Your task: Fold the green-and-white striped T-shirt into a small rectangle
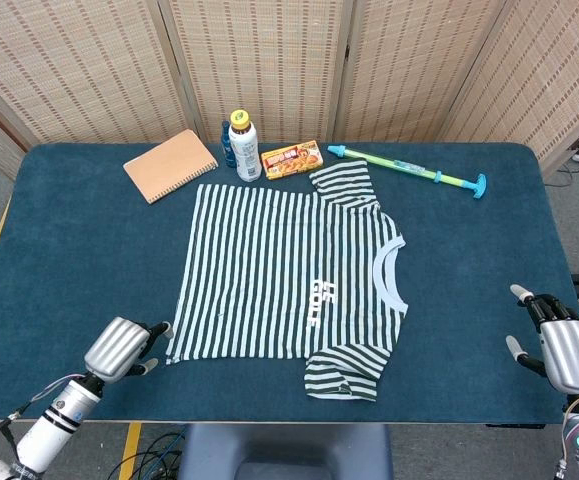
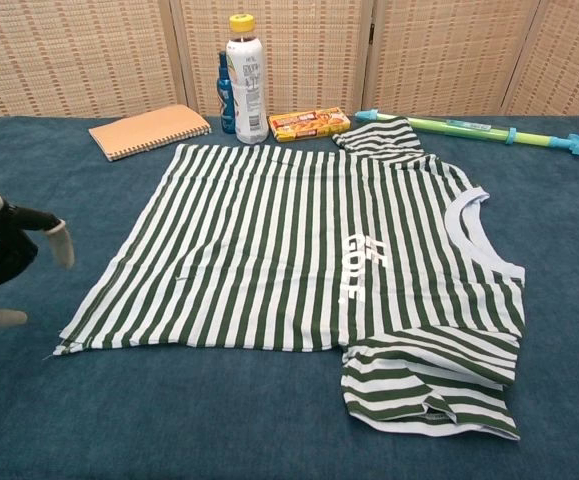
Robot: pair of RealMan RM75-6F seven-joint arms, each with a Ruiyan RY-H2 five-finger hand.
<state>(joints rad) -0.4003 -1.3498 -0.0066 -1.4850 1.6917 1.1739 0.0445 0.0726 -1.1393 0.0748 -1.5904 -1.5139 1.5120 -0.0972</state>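
The left robot hand (image 1: 119, 347) has a smooth, silvery metallic shell with dark fingers (image 2: 9, 250) tipped in pale plastic. Just beside it lies the T-shirt (image 1: 289, 275), soft matt striped cloth. Beneath both, the table (image 1: 79, 260) wears a napped, matt blue fabric. Far beyond the hand, the notebook (image 1: 169, 165) shows a matt paper-like cover, and the bottle (image 1: 244, 148) looks glossy plastic.

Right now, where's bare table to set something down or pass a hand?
Open cloth lies right of the T-shirt, between its collar and the right hand, and left of it below the notebook. The left hand sits beside the shirt's near-left hem corner. The back edge is crowded: notebook, bottle, snack box, water squirter.
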